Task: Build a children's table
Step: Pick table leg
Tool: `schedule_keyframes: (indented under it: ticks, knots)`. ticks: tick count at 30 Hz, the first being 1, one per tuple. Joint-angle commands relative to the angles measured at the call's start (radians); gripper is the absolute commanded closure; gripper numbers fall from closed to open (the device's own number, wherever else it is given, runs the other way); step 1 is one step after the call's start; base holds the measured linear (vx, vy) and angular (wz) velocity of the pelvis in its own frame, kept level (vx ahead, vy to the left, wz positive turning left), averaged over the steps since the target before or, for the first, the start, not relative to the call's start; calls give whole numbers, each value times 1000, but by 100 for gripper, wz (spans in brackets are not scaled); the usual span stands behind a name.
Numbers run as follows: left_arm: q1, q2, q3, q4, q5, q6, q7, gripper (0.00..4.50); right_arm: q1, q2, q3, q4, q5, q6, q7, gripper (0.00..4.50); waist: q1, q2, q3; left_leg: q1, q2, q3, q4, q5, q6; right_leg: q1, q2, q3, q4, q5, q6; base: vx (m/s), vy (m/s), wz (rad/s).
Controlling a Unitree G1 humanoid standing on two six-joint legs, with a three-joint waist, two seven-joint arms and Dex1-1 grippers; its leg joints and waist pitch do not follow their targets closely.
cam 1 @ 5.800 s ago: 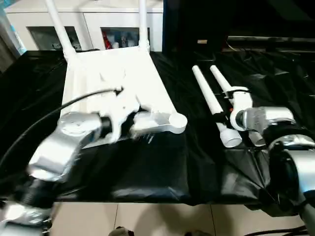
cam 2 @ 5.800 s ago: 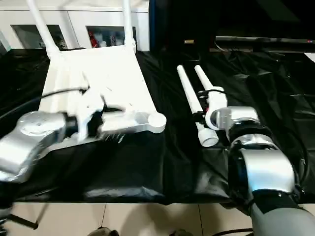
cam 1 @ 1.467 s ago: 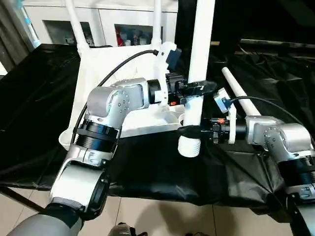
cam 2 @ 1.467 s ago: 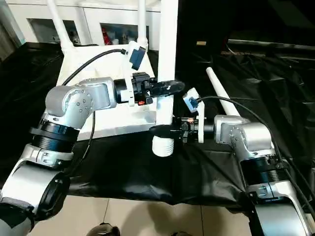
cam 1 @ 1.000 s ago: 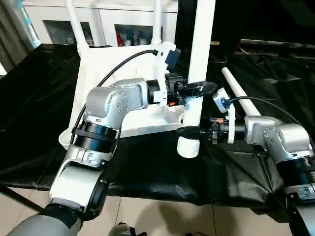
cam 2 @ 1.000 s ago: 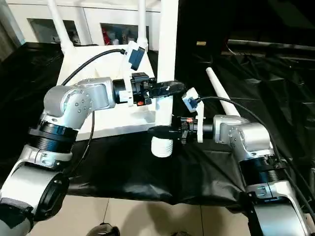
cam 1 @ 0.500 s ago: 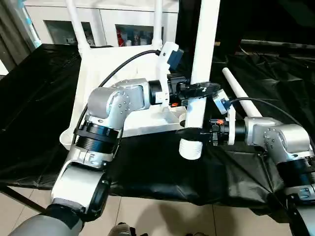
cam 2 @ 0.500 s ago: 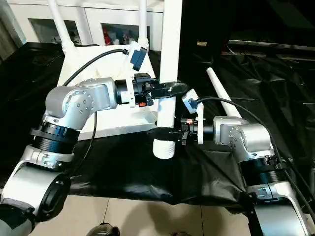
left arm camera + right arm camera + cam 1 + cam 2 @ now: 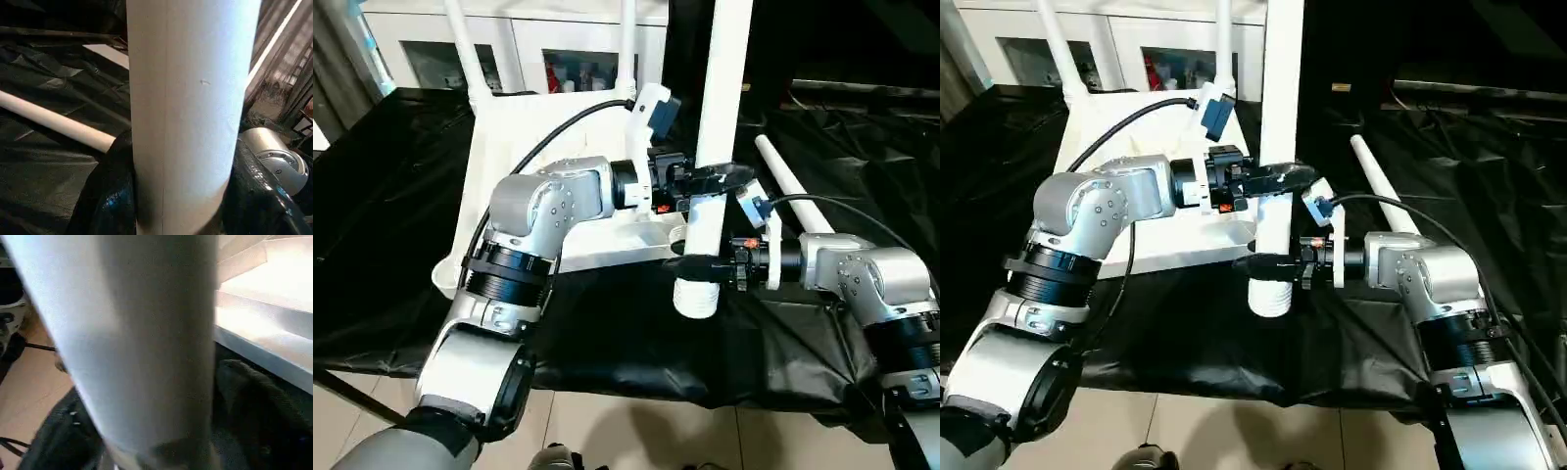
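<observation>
Leg (image 9: 715,147) stood upright at frame centre, ribbed plug end (image 9: 695,297) hanging over counter (image 9: 607,333) front edge, just beside tabletop (image 9: 499,176) near corner. Left gripper (image 9: 710,179) clamped leg mid-shaft, fingers part-open around tube. Right gripper (image 9: 690,262) lower down, fingers astride leg; firm hold or loose, could not tell.

Leg judged light, stiff, smooth plastic: likely slippery, long lever; best held low near plug end.

Spare leg (image 9: 788,181) lay right of centre. Two fitted legs (image 9: 465,59) upper left. Open room mainly above tabletop.

upright leg (image 9: 717,127), both grippers clamping it
</observation>
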Motion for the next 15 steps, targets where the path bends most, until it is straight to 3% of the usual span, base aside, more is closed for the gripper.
schedule_keyframes:
  ticks: [1, 15]
  knots:
    - [-10, 2, -4, -15, -13, 1, -26, 266, 2, -13, -1, -9, -1, 11, -10, 143, 5, -29, -96, 21, 8, -6, -60, -123, 44, 64, -36, 21, -64, -194, -218, 0, 0, 0]
    - [0, 6, -13, -28, -14, 2, -40, 266, 5, -9, -1, -5, -5, 1, -15, 232, 5, -27, -95, 21, 9, -7, -60, -137, 35, 62, -38, 21, -65, -212, -211, 0, 0, 0]
